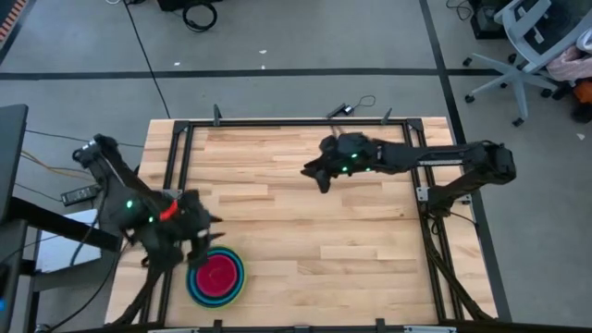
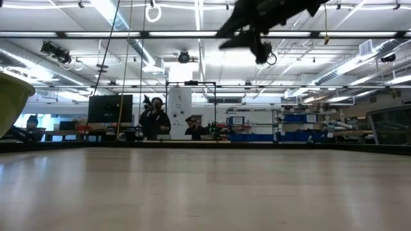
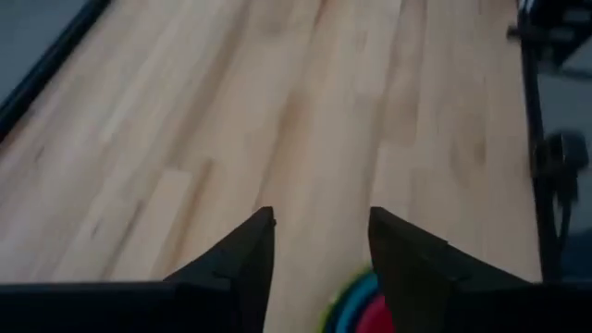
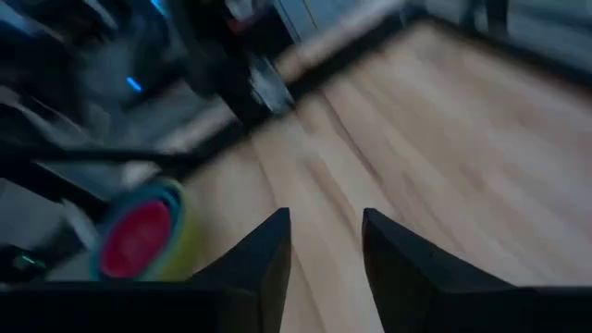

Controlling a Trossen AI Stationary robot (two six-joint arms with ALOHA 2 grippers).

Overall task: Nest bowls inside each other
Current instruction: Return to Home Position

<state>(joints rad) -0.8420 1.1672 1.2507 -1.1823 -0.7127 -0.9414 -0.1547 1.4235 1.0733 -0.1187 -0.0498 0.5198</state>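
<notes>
The bowls [image 1: 216, 277] stand nested in one stack near the table's front left corner, a magenta-red one innermost, blue rims around it, a lime green one outermost [image 4: 185, 227]. The stack's edge shows between my left fingers [image 3: 356, 305] in the left wrist view. The lime green bowl's wall [image 2: 11, 102] shows at the low view's left edge. My left gripper [image 1: 205, 236] hangs open just above and left of the stack, nothing between its fingers [image 3: 319, 240]. My right gripper [image 1: 319, 178] hangs open high over the table's far middle [image 4: 326, 240].
Bare wooden tabletop [image 1: 314, 240] stretches between the two arms and to the right of the stack. A black metal frame [image 1: 277, 123] runs along the table's far edge and sides. People stand in the room beyond the table [image 2: 156, 119].
</notes>
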